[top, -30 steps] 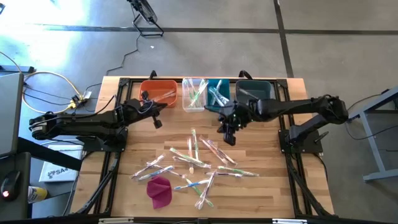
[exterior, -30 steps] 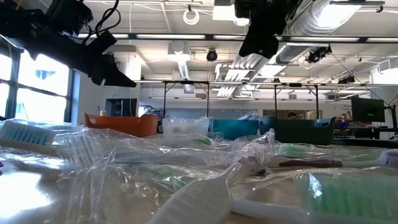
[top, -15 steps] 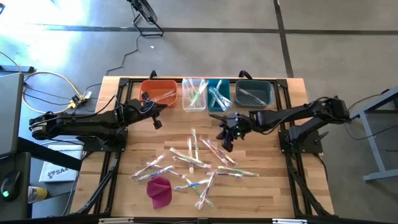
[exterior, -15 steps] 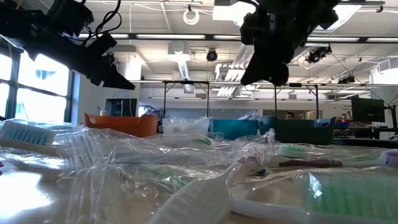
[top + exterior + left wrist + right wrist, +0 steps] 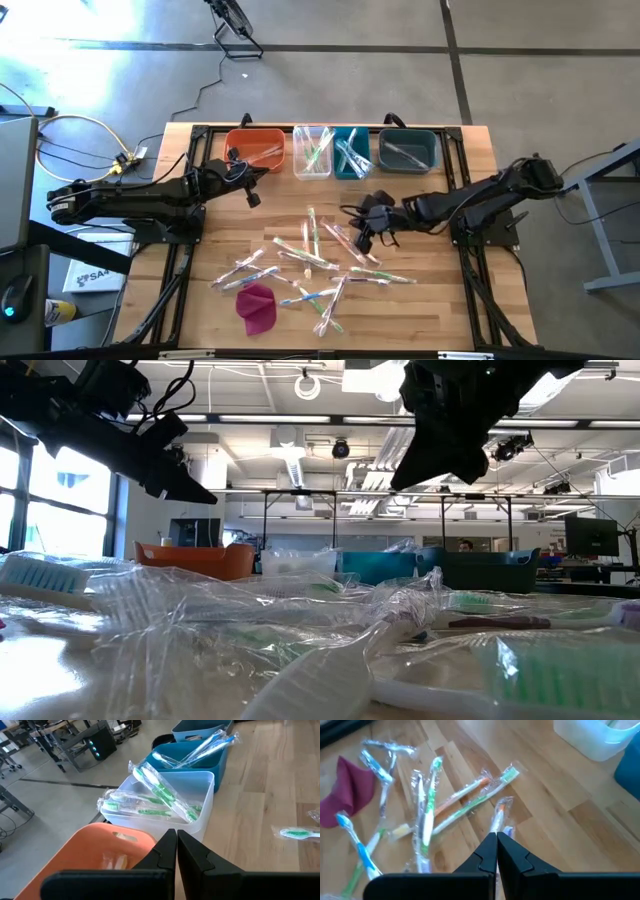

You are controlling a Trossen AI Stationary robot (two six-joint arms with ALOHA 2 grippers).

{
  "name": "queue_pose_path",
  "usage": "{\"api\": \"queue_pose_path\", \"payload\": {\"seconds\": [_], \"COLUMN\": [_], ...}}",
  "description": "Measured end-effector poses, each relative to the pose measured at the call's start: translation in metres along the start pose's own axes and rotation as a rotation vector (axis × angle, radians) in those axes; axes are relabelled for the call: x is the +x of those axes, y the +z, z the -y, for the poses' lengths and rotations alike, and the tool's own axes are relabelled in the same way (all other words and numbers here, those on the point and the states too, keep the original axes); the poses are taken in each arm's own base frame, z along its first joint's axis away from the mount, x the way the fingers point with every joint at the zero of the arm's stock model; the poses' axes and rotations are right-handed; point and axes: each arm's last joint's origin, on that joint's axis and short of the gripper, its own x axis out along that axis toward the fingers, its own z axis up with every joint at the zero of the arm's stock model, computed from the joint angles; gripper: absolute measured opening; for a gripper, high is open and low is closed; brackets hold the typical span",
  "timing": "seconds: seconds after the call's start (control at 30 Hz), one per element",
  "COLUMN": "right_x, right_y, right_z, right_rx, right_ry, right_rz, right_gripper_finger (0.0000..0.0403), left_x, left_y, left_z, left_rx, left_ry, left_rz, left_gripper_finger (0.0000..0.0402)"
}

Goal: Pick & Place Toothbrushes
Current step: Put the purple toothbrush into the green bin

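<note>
Over the desk (image 5: 430,290), the right tool (image 5: 365,240) hangs just above the toothbrushes (image 5: 310,262), its 2 fingers pressed together and holding nothing. Most toothbrushes lie loose on the wood beside a magenta cloth (image 5: 257,306). The left tool (image 5: 252,198) waits near the orange bin (image 5: 255,146), fingers together too.

Grey concrete floor (image 5: 330,70) surrounded the wooden table (image 5: 420,300); fluorescent ceiling lights (image 5: 300,418) glowed overhead; bright windows (image 5: 60,490) stood left.
</note>
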Motion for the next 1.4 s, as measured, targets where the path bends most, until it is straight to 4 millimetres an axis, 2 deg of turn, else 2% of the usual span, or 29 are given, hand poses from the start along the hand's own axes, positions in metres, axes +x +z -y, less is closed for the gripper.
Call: {"api": "queue_pose_path", "payload": {"seconds": [0.17,0.33,0.5,0.7,0.8,0.93,1.1,1.23,1.4], "right_x": [-0.007,-0.01,-0.01,-0.01,-0.011,-0.008,0.001,0.011,0.017], "right_y": [0.002,-0.002,-0.005,-0.014,-0.017,-0.018,-0.025,-0.035,-0.049], "right_z": [-0.014,-0.019,-0.019,-0.009,-0.006,-0.005,-0.008,-0.012,-0.018], "right_rx": [0.022,0.027,0.019,0.083,0.108,0.113,0.123,0.164,0.239], "right_ry": [0.031,0.045,0.067,-0.033,-0.07,-0.106,-0.066,-0.015,0.016], "right_rz": [0.015,-0.006,-0.057,-0.157,-0.182,-0.161,-0.248,-0.365,-0.5], "right_gripper_finger": [0.0003,0.0003,0.0004,0.0007,0.0025,0.0075,0.0124,0.0128,0.011], "left_x": [0.0,0.0,0.0,0.0,0.0,0.0,0.0,0.0,0.0], "left_y": [0.001,0.001,0.001,0.001,0.001,0.001,0.001,0.0,0.001], "left_z": [0.0,0.0,0.0,0.0,0.0,0.0,0.0,0.0,0.0], "left_rx": [-0.002,-0.002,-0.003,-0.004,-0.004,-0.004,-0.003,-0.001,-0.001], "left_ry": [0.002,0.001,-0.001,-0.001,-0.001,-0.001,-0.001,-0.001,0.0], "left_rz": [0.009,0.008,0.008,0.008,0.008,0.008,0.007,0.005,0.007], "left_gripper_finger": [0.0009,0.0009,0.0009,0.0009,0.0009,0.0009,0.0009,0.0009,0.0009]}}
